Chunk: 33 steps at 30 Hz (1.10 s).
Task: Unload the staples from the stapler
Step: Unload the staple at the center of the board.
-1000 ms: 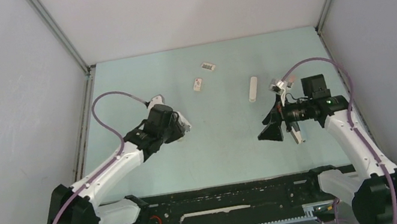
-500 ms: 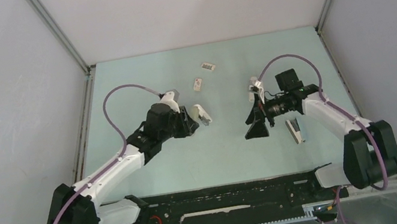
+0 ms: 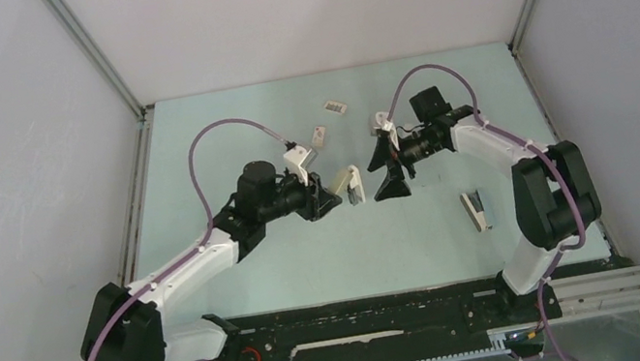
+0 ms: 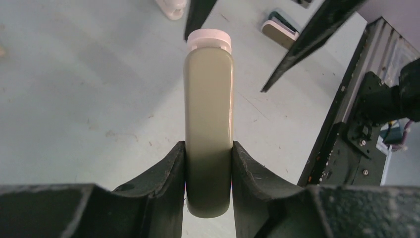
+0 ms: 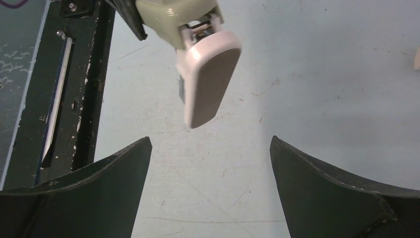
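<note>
While the left gripper (image 4: pixel 208 148) clenches the rear of a cream stapler (image 4: pixel 208 94), one finger pressed to each long side, the body sticks out past the fingertips and ends in a pale rounded cap. From above, this stapler (image 3: pixel 351 185) is held over the middle of the table (image 3: pixel 219 129), pointing toward 3 o'clock, with a grey part showing at its underside. In the right wrist view its pale flap (image 5: pixel 210 79) hangs down off a small hinge, tilted away from the cream body.

Facing it from 3 o'clock, the right gripper (image 3: pixel 377 181) is released, its two black fingers (image 5: pixel 119 168) spread wide. The stapler sits ahead of those fingertips, in line with the gap and touching neither.

A tiny striped, pale grey cluster that looks like the staples (image 3: pixel 336 107) lies flat on the far part of the table. It is at about 12 o'clock from the left gripper and 11 o'clock from the right gripper, well apart from both sets of fingers. Whether any strips sit inside the held stapler cannot be told.

A small white box (image 3: pixel 318 136) lies near the staples at their 7 o'clock. A second stapler (image 3: pixel 475 210) lies on the table at about 4 o'clock from the right gripper, well apart.
</note>
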Each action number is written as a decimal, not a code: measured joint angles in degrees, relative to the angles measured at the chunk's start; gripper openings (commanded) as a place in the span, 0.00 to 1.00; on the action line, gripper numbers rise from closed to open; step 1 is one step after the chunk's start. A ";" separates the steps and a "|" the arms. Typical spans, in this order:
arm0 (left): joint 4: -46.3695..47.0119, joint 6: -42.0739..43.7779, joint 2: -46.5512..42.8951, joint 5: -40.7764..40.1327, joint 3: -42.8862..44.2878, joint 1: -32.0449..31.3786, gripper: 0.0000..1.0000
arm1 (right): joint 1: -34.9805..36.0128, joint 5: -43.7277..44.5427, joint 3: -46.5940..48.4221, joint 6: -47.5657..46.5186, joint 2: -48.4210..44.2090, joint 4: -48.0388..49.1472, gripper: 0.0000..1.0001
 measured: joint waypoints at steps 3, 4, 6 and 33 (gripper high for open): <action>1.88 3.45 0.00 2.71 -0.17 -0.07 0.00 | 0.63 -0.37 1.31 -2.16 1.73 -1.14 0.98; 2.38 4.46 0.00 3.67 -0.28 -0.09 0.00 | 0.96 -0.68 1.73 -2.80 2.25 -1.55 0.97; 2.82 6.08 0.00 5.27 -0.33 -0.11 0.00 | 1.75 -1.33 2.16 -3.30 2.71 -2.08 0.93; 9.27 17.84 -0.09 9.07 -3.10 -0.35 0.00 | 5.18 0.33 4.66 -10.73 2.75 -7.34 0.17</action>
